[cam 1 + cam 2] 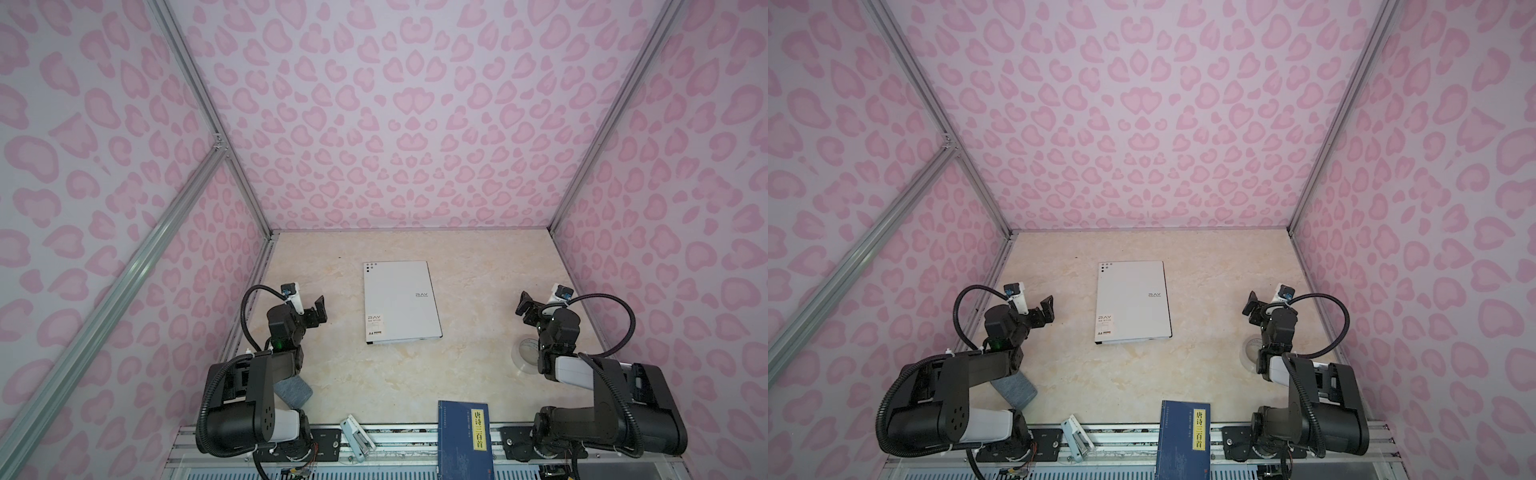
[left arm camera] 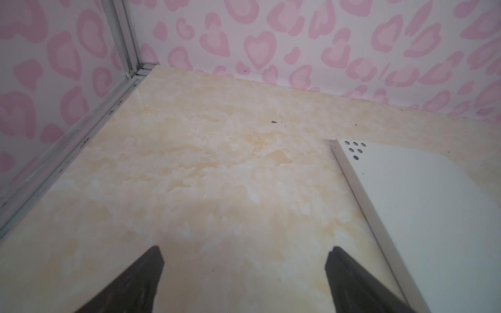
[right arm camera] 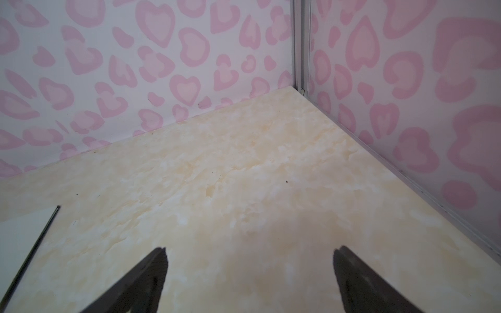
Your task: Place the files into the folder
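In both top views you see the folder point(image 1: 401, 301) point(image 1: 1133, 301) closed, flat on the bench point(image 1: 478, 257), and a blue book point(image 1: 465, 440) at the near edge, which neither wrist view shows. Your left hand point(image 1: 318, 308) and right hand point(image 1: 524, 305) hover either side of the folder, apart from it. Left wrist view: left hand point(image 2: 245, 249) wide, empty, folder point(image 2: 433, 216) near. Right wrist view: right hand point(image 3: 251, 248) wide, empty, only an edge of the folder point(image 3: 16, 235).

Plenty of bare tabletop point(image 1: 478, 270) either side of the closed folder point(image 1: 401, 301), so my left pincer point(image 1: 318, 311) and right pincer point(image 1: 524, 306) can swing in freely. Walls point(image 1: 415, 124) box three sides. A blue book point(image 1: 465, 440), stapler point(image 1: 357, 436) and grey pad point(image 1: 293, 392) crowd the near edge.
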